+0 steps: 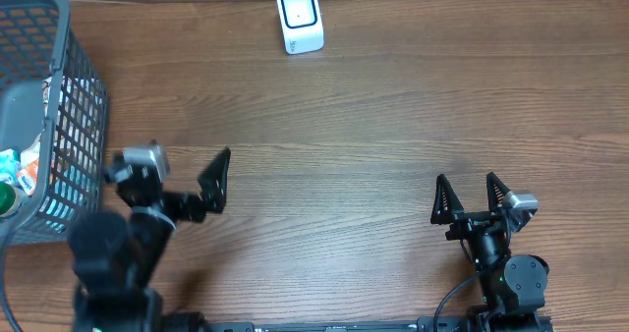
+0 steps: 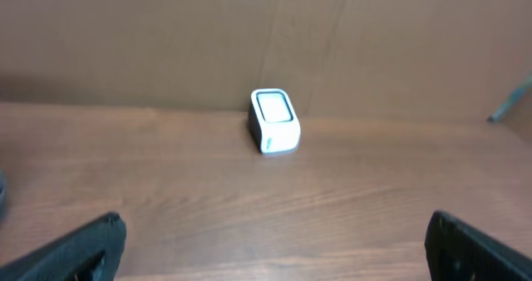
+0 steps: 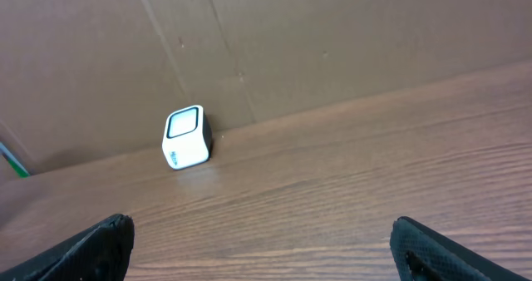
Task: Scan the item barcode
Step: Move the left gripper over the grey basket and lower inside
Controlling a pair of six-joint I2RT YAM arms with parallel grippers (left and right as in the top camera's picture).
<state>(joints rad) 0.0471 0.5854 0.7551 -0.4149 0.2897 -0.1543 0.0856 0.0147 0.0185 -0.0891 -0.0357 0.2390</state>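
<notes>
**A:** Left tool (image 2: 276, 231) first: jaws spread as wide as they go, fully released, sitting high over the worktop (image 1: 344, 126) on the near left side. From overhead it's level, with one black finger sticking out toward the middle.

**B:** And the right tool (image 1: 467, 187) matches it, jaws wide apart and released, both tips aimed at the far edge. It's near the front right, well apart from its partner.

**A:** Moving outward, both wrist views look straight at the scanner (image 1: 300, 20). That white box stands at the far edge of the worktop, just in front of the cardboard wall (image 2: 249, 40).

**B:** How's it lying?

**A:** Seen from above, its long axis runs near to far, leaning a touch. The dark-framed window faces up and tips toward the arms, with the white foot on the near side.

**B:** And the goods to scan?

**A:** The items (image 1: 20, 170) are in the grey mesh basket (image 1: 79, 126) at the far left, right beside the left arm. Only a few colourful bits show through the rim. I can't tell which way any of them points or where a barcode sits.
</notes>
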